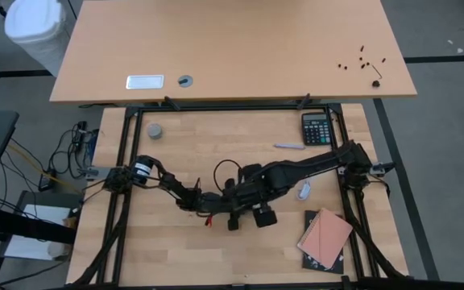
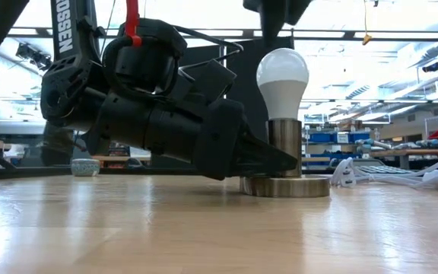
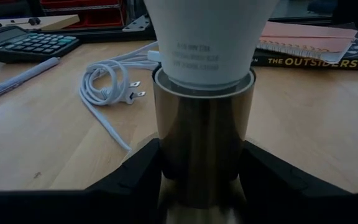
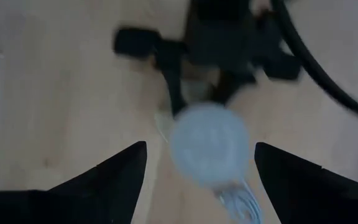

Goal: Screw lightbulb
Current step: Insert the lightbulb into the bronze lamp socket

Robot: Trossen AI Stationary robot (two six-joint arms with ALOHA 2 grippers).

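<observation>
Beyond my wooden surface (image 1: 216,153) a second, more orange desk (image 1: 232,48) fills the frame's top, on grey floor (image 1: 449,161). A white bin (image 1: 35,28) sits upper left. Bright ceiling lights (image 2: 341,46) glare behind.

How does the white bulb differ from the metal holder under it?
The lightbulb is white and rounded; the holder is shiny metal, a straight cylinder on a disc. The left arm's jaws clamp the holder; the right arm's jaws hang open above the lightbulb. Both stand upright, in line.
</observation>
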